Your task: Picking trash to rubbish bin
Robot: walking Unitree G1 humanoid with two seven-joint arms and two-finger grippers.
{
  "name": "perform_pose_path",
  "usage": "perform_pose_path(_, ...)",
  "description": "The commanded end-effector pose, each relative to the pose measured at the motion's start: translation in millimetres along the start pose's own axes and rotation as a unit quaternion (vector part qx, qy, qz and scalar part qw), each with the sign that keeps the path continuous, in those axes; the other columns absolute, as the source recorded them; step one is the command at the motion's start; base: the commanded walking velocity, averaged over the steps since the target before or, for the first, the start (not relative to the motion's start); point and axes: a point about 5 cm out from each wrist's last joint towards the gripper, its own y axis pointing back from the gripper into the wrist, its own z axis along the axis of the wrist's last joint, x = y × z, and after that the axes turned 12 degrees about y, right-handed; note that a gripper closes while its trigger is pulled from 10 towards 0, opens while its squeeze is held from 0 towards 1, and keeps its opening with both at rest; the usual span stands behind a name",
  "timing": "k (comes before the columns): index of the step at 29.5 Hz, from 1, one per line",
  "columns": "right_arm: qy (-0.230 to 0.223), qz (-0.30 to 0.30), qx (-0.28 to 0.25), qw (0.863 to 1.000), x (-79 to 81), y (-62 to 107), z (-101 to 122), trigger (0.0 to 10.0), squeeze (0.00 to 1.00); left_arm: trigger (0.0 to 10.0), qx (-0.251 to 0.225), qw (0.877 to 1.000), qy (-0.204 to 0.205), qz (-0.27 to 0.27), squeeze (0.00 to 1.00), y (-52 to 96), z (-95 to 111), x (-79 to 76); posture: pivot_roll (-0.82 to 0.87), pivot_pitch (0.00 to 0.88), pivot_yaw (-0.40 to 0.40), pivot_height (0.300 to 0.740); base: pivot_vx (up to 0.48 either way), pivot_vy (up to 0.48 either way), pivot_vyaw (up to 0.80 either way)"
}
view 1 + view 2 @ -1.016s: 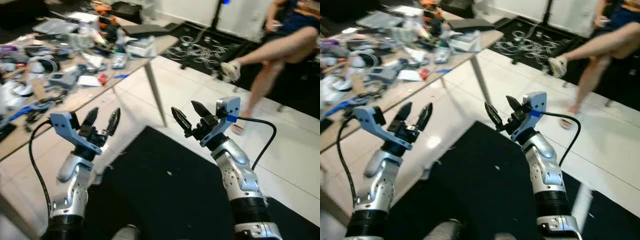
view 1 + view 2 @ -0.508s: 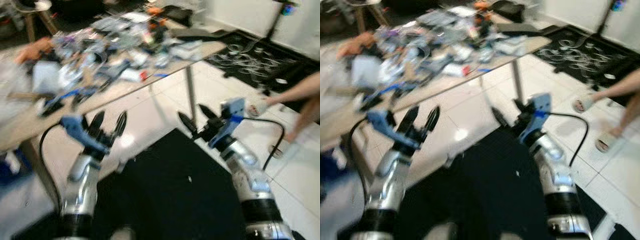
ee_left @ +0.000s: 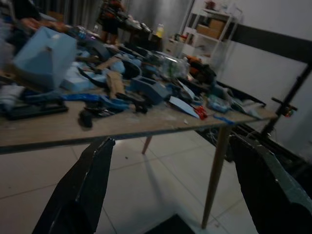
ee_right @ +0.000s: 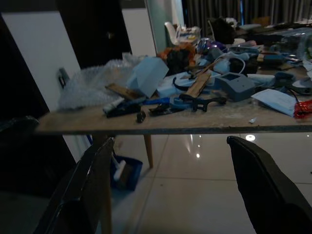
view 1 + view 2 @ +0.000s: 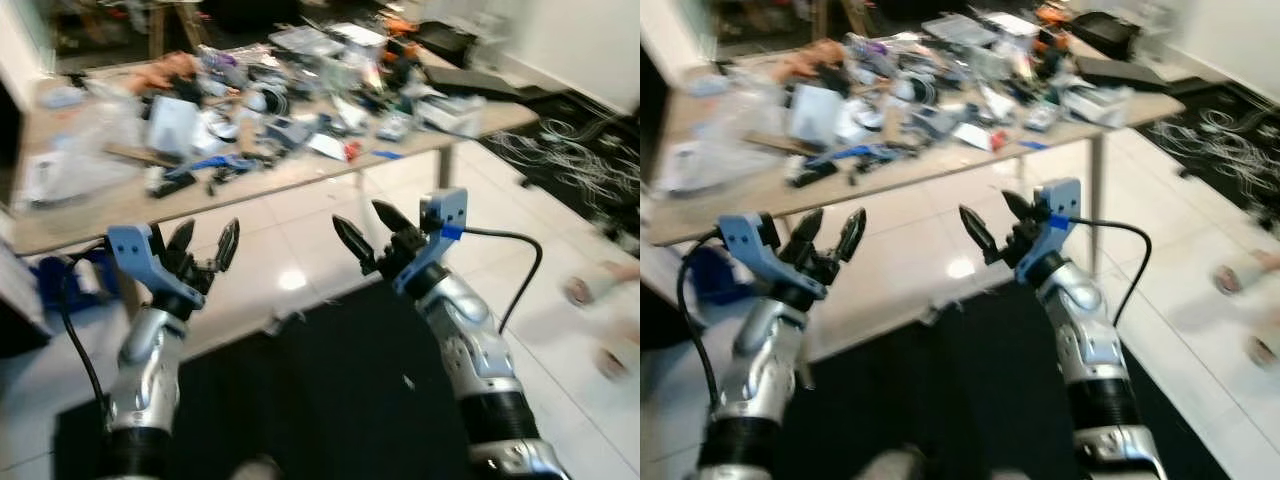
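- White tiled floor point(image 5: 300, 215) with a glare spot; a black mat point(image 5: 330, 390) lies on it under both arms.
- Long wooden desk point(image 5: 80, 225) on thin legs runs across the far side, crowded with clutter: parts, cables, a pale blue box point(image 4: 152, 73), a grey open box point(image 4: 235, 84), a sheet of bubble wrap point(image 4: 92, 83) at one end, a red wrapper point(image 4: 303, 108) near the edge by a white paper.
- Which of the desk's loose bits counts as trash cannot be told; the wrapper and paper lie on the desk, well apart from both grippers.
- Blue dustpan point(image 4: 126, 173) with a white brush in it stands on the floor beneath the desk end.
- Black mat with white cables point(image 5: 585, 150) on the floor at far right; blurred feet of a person point(image 5: 600, 325) at the right edge.
- Left gripper point(image 5: 200, 250) raised in front of the desk edge, jaws released, nothing between the fingers.
- Right gripper point(image 5: 372, 232) raised at about the same height, pointing at the desk, jaws spread wide and empty.
- Both wrist views look along the desk top between parted black fingers point(image 3: 83, 190).
- Head views are motion-blurred, most at the right.
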Motion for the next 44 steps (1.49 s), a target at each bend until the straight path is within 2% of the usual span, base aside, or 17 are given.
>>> perform_pose_path(1,0.005,0.006,0.002,1.0,1.9,-1.7,-2,10.0,0.0,10.0,0.009,1.0,0.007,-0.001,0.0,-0.1,-4,-0.3,0.0,0.0,-0.008,0.74,0.0,0.0,0.76)
perform_pose_path(14,0.014,0.011,0.013,1.0,-6.0,1.3,-3,10.0,0.0,10.0,0.003,1.0,0.017,-0.019,0.0,-7.8,-4,-8.9,-0.01,0.0,-0.027,0.74,0.0,0.0,0.76)
perform_pose_path(20,0.012,0.006,0.017,1.0,-8.5,0.7,-3,10.0,0.0,10.0,0.014,1.0,0.017,-0.015,0.0,-9.5,-8,-8.3,-0.01,0.0,-0.027,0.74,0.0,0.0,0.72)
perform_pose_path(28,-0.004,-0.038,0.042,0.998,-18.5,-1.4,-10,10.0,0.0,10.0,0.041,0.998,-0.041,0.019,0.0,-11.2,-16,0.2,-0.01,0.0,-0.025,0.74,0.0,0.0,0.0)
perform_pose_path(34,-0.014,-0.066,0.059,0.996,-25.9,1.9,-15,10.0,0.0,10.0,0.043,0.997,-0.052,0.027,0.0,-10.3,-16,1.6,0.0,0.0,-0.024,0.74,0.0,0.0,0.0)
perform_pose_path(38,-0.002,-0.064,0.078,0.995,-26.0,2.4,-19,10.0,0.0,10.0,0.043,0.997,-0.053,0.03,0.0,-9.6,-16,3.2,0.0,0.0,-0.022,0.74,0.0,0.0,-0.2)
perform_pose_path(43,0.008,-0.071,0.072,0.995,-25.5,4.7,-18,10.0,0.0,10.0,0.041,0.997,-0.057,0.03,0.0,-7.5,-17,3.8,0.0,0.0,-0.021,0.74,0.0,0.0,-0.58)
perform_pose_path(44,0.029,-0.079,0.063,0.994,-24.2,10.7,-15,10.0,0.0,10.0,0.036,0.997,-0.061,0.036,0.0,-0.9,-16,4.9,0.0,0.0,-0.021,0.74,0.0,0.0,0.0)
